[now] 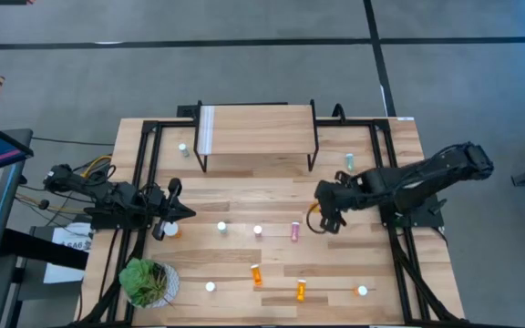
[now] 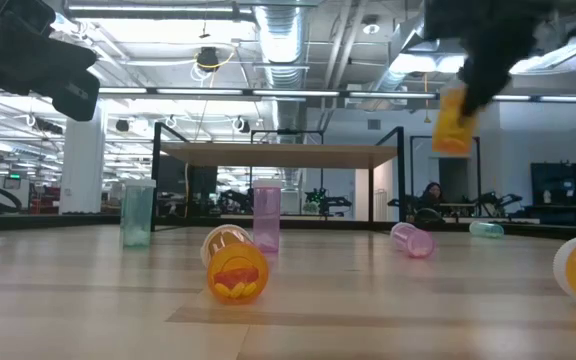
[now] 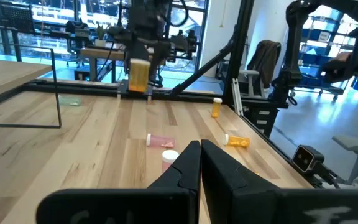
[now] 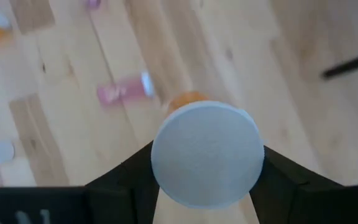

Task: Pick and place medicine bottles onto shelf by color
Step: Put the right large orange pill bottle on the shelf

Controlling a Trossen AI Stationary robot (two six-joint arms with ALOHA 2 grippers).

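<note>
My right gripper (image 1: 322, 217) is shut on an orange medicine bottle (image 2: 453, 122) with a white cap (image 4: 207, 152). It holds the bottle in the air right of the table's middle, in front of the shelf (image 1: 258, 128). The bottle also shows in the left wrist view (image 3: 138, 74). My left gripper (image 1: 190, 213) is shut and empty at the table's left. A pink bottle (image 1: 294, 231) lies on its side just left of my right gripper. Other bottles stand or lie about the table. My right gripper pinches the orange bottle at its capped top end (image 4: 207, 152) between the two fingers (image 4: 126, 177), one on each side. The fingers come from above, pointing down. The bottle hangs upright below them, its orange body (image 4: 188, 99) clear of the table.
Two orange bottles (image 1: 256, 273) (image 1: 301, 290) lie near the front edge, and upright ones (image 1: 221, 227) (image 1: 257, 230) stand mid-table. Pale green bottles (image 1: 349, 161) (image 1: 183, 148) are beside the shelf's legs. A potted plant (image 1: 144, 282) stands at the front left. Black frame rails (image 1: 144, 182) run along both sides.
</note>
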